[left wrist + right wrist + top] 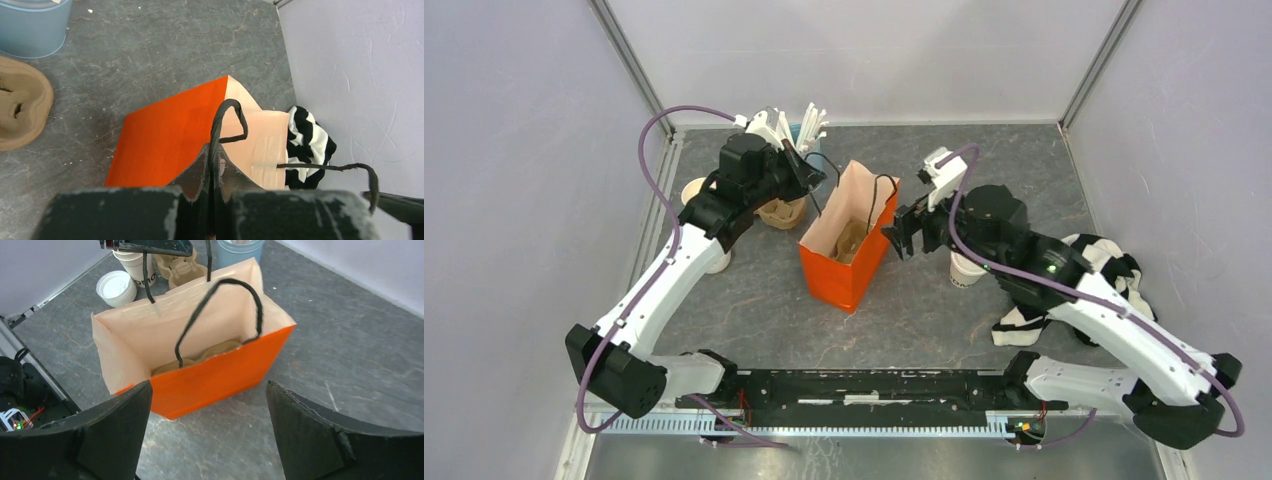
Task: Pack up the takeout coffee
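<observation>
Holding entry, 1 orange bag [844, 275], mouth open.

- Left gripper [214, 160]: clenched on 1 black handle [218, 120], keeping the far wall up.
- Right gripper [208, 390]: jaws spread wide, empty, just beside the bag's right wall.
- Coffee [964, 272]: on the table outside the bag, tucked beside the right arm and partly hidden by it; not yet packed.
- Tray [215, 350]: brown, lying on the bag's floor.
- 2nd handle [220, 285]: loose, arching over the near wall.

Risks, as judged:
1. Arm swings back for the coffee and tips it, since it stands so close.
2. Too hard a squeeze buckles the paper cup or pops its lid.
3. The loose handle snags the cup on the way in.
4. The bag, held by 1 cord, skews under a nudge.
5. The cup misses a tray well and topples.
</observation>
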Controlling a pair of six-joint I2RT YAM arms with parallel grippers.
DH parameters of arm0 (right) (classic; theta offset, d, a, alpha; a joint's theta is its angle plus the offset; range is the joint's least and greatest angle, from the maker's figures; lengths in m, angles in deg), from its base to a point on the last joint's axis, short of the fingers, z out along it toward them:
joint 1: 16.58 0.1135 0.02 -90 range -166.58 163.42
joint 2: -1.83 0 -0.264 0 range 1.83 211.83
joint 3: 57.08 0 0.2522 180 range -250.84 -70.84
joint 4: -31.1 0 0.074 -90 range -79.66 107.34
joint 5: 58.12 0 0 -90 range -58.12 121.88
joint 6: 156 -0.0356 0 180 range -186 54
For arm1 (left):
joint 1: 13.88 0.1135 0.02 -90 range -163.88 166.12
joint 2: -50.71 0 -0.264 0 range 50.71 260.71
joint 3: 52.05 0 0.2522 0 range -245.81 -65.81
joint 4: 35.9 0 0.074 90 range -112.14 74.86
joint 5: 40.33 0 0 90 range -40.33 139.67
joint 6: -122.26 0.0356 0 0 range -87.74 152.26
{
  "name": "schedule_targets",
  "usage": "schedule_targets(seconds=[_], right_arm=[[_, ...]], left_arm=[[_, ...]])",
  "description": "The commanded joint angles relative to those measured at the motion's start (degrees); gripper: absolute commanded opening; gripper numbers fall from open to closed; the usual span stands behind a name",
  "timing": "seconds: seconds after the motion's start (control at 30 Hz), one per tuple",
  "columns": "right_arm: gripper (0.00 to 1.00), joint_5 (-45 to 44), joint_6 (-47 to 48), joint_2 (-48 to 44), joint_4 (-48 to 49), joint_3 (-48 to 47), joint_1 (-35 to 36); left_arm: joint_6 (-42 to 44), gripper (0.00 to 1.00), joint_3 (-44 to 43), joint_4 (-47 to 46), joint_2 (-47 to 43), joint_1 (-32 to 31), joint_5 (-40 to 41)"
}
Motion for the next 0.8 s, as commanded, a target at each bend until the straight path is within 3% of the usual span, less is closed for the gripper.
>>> schedule_targets(seconds=[0.0, 0.1, 0.2, 0.27, 0.43, 0.57, 0.77], right_arm=[[0.94, -2.96, 5.29, -4.50, -17.14, -9.03, 0.24], [0.98, -12.84, 4.97, -7.53, -21.80, -12.15, 0.21], [0.98, -27.55, 4.00, -5.36, -26.64, -14.52, -0.06], [0.98, -32.09, 2.97, -1.10, -30.14, -15.87, -3.13], [0.98, -8.42, 2.21, 6.70, -26.19, -13.06, -26.82], [0.98, -1.32, 2.20, 17.16, -31.74, -15.44, -30.66], [0.98, 2.58, 3.61, 20.55, -31.99, -10.32, -32.43]], left_arm=[[3.19, 0.07, -2.96, 3.08, -0.71, 0.06, 0.66], [1.72, 0.15, -3.90, 5.30, -0.98, 0.06, 1.26], [0.02, 0.39, -6.34, 8.99, -0.85, 0.07, 2.17], [-1.74, 0.51, -8.02, 12.31, -0.72, 0.05, 3.29], [-4.30, 0.70, -11.32, 19.94, -2.41, 0.06, 5.41], [-6.42, 0.85, -12.33, 25.05, -5.17, 0.16, 7.08], [-10.36, 0.91, -9.53, 27.08, -10.53, 0.16, 7.39]])
